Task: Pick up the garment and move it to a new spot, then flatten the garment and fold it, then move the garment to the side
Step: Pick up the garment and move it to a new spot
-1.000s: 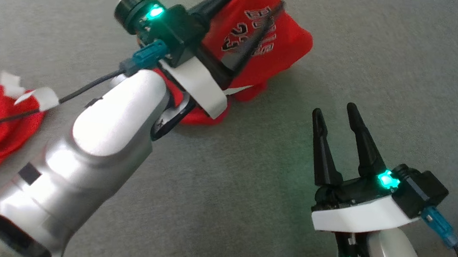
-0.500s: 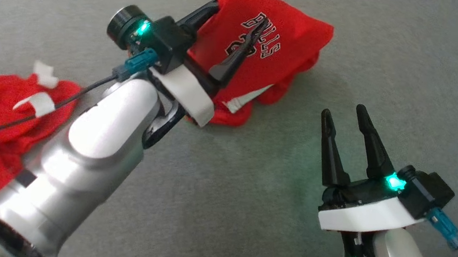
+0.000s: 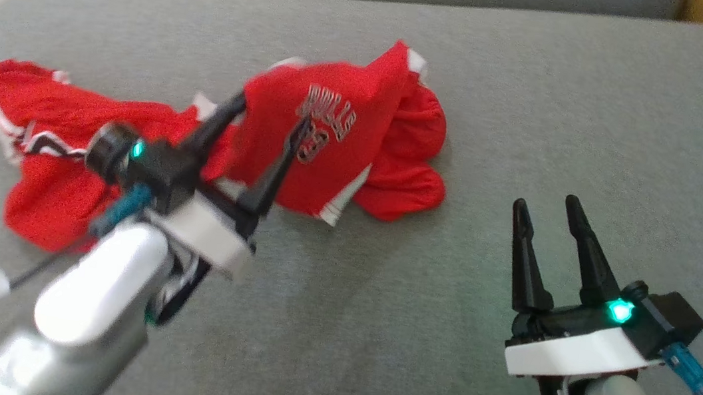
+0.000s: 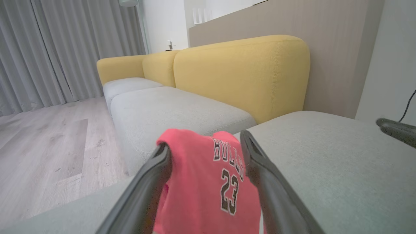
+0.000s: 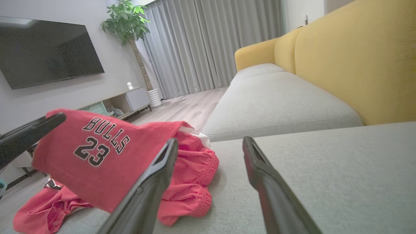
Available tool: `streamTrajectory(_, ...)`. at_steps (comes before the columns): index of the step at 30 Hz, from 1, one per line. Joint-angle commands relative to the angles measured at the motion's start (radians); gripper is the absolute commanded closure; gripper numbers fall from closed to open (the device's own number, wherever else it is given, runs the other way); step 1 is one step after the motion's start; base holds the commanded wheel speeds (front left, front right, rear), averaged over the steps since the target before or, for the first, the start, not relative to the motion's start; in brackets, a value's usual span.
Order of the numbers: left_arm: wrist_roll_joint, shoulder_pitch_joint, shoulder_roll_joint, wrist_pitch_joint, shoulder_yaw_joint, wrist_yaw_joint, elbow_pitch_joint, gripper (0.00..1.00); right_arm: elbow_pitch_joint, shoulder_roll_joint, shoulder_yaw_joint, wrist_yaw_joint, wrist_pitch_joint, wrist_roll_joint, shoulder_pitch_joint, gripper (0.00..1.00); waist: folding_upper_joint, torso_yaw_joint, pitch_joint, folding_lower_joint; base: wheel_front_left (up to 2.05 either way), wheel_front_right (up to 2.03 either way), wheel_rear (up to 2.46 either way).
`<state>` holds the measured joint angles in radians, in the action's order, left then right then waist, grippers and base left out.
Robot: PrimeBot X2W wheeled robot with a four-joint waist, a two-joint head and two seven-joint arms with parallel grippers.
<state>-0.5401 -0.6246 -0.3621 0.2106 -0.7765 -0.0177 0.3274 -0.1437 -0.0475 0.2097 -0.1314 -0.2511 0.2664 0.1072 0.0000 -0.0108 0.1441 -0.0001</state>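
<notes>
Red garment (image 3: 336,155), printed "BULLS 23", is bunched on left half of grey seat cushion (image 3: 571,104), one end trailed toward cushion's left edge. Left gripper (image 3: 273,112) is held over it, fingers spread wide, with printed panel seen raised between them. Whether cloth is snagged on a finger cannot be told. Right gripper (image 3: 545,203) is held wide open and empty toward cushion's near right, apart from garment.
</notes>
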Motion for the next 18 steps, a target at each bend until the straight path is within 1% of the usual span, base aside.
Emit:
streamTrajectory(1,-0.005,-0.009,-0.036,0.011,0.040,0.011,-0.051,0.00,0.028,-0.003,0.012,0.001,-0.011,-0.010,0.012,0.00,0.0000,0.048,-0.030,0.0001,0.00,0.00,0.00)
streamTrajectory(5,-0.006,0.069,-0.043,0.008,0.017,0.033,-0.107,0.00,0.021,-0.003,0.000,0.001,-0.011,-0.018,0.002,0.00,0.0000,0.081,-0.039,0.0001,0.00,0.00,0.00)
streamTrajectory(8,-0.007,0.107,-0.040,0.003,0.001,0.048,-0.126,0.00,0.018,-0.003,0.003,0.001,-0.011,-0.019,0.001,0.00,0.0000,0.091,-0.044,0.0001,0.00,0.00,0.00)
streamTrajectory(11,-0.008,0.137,-0.040,-0.013,-0.021,0.052,-0.128,0.00,0.017,-0.003,0.007,0.001,-0.011,-0.017,0.000,0.00,0.0000,0.094,-0.049,0.0001,0.00,0.00,0.00)
streamTrajectory(13,-0.018,0.159,-0.044,-0.046,-0.041,0.045,-0.117,0.00,0.015,-0.003,0.009,0.001,-0.011,-0.016,-0.002,0.00,0.0000,0.094,-0.053,0.0001,0.00,0.00,0.00)
streamTrajectory(16,-0.033,0.189,-0.062,-0.139,-0.081,0.032,-0.083,0.00,0.014,-0.003,0.012,0.001,-0.011,-0.014,-0.004,0.00,0.0000,0.095,-0.058,0.0001,0.00,0.00,0.00)
streamTrajectory(18,-0.037,0.203,-0.075,-0.182,-0.089,0.046,-0.063,0.00,0.014,-0.003,0.013,0.001,-0.011,-0.013,-0.005,0.00,0.0000,0.096,-0.059,0.0001,0.00,0.00,0.00)
